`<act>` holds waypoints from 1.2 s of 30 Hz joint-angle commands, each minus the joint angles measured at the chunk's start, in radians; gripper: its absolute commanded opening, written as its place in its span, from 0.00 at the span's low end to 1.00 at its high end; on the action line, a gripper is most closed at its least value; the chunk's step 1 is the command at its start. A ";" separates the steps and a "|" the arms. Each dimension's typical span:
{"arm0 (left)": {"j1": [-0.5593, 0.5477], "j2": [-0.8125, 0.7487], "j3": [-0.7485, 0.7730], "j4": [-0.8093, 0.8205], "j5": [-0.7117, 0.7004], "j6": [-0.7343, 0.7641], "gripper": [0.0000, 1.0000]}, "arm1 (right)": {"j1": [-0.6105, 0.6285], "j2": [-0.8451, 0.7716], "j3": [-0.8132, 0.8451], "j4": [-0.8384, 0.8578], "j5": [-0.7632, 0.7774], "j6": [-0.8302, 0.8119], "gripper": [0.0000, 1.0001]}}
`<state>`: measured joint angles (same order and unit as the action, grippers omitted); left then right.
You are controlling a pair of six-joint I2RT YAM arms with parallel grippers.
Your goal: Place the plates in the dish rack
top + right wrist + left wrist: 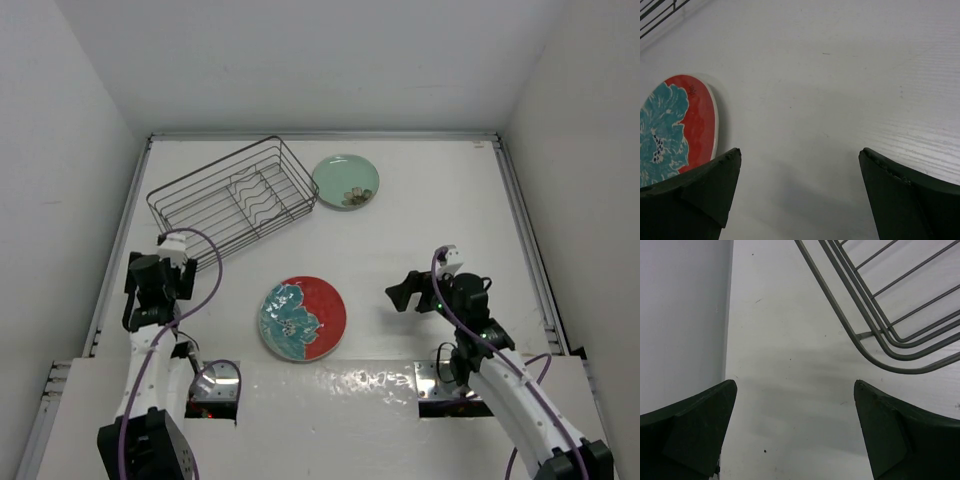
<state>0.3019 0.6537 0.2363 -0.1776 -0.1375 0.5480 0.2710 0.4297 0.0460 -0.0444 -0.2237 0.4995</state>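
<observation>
Basically both arms sit low near their bases, neither touching a plate. Left gripper (165, 258) is over the table (440, 200) by the left wall, aimed away from the base toward the rack (250, 195) and short of it, jaws spread wide, nothing between them. Right gripper (402, 293) is turned left toward the red plate (303, 318), a gap of bare table between them, jaws also wide apart and empty. Red plate lies flat, face up, near centre between the two arms, teal flower on its left half, red on the right. Mint plate (345, 181) lies flat at the far side, just beside the rack's right end, brown motif toward its near-right edge; contact with the rack can't be judged. Rack stands upright at far left, long axis diagonal: left end nearer, right end farther, skewed to the table edges, wavy dividers running along that axis. Only the top view shows the mint plate. Left wrist view adds detail: left gripper (794, 385) above bare table (790, 330), the rack's (897, 342) rounded corner ahead and right of the fingertips, stacked rim wires clear, wall at left. Right wrist view — right gripper (800, 151) over the table (840, 75), red plate (675, 125) at left just beyond the left finger, white rim edge showing; a rack corner barely shows top left.
</observation>
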 commanded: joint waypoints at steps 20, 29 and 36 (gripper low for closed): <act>-0.001 0.035 0.529 -0.332 0.536 -0.005 0.99 | 0.261 0.776 0.202 0.426 -0.131 0.031 0.73; -0.001 -0.011 0.520 -0.355 0.524 0.010 0.99 | 0.398 0.911 0.196 0.572 -0.137 0.125 0.70; -0.001 -0.006 0.521 -0.356 0.558 0.003 0.99 | 0.422 1.096 0.199 0.718 -0.221 0.206 0.59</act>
<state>0.3019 0.6544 0.7444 -0.5446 0.3836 0.5449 0.6724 1.4685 0.2401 0.6273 -0.4057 0.6624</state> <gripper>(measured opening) 0.996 0.600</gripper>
